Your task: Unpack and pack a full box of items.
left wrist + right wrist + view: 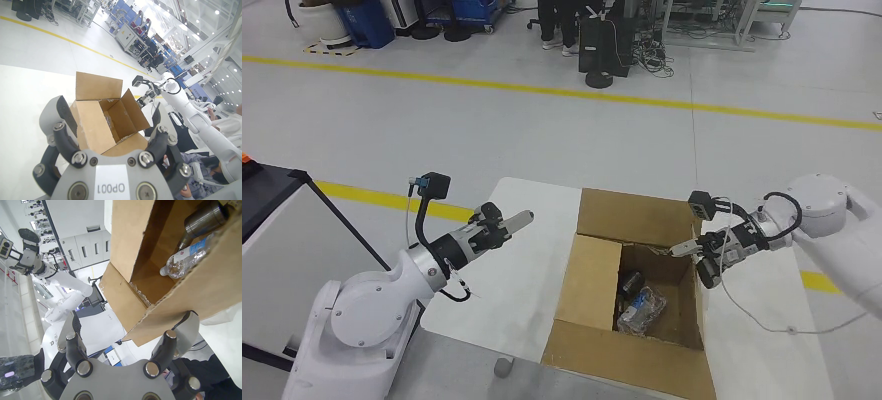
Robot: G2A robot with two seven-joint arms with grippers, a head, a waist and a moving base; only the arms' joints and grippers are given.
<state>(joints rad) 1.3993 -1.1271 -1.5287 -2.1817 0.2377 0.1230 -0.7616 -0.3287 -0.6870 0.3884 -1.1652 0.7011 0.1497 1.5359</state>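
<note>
White table (514, 228) under cardboard box (592, 282), yellow-lined floor (542, 130); left claw (109, 101), right claw (130, 315) wide.

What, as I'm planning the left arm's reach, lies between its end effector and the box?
Bare table separates left end effector from box, per top view.

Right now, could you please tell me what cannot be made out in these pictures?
Box floor, left wrist view: the near wall hides most of it.
Metal cylinder, right wrist view: cut off by a flap and the picture edge.
Bottle: base behind the same flap.
</note>
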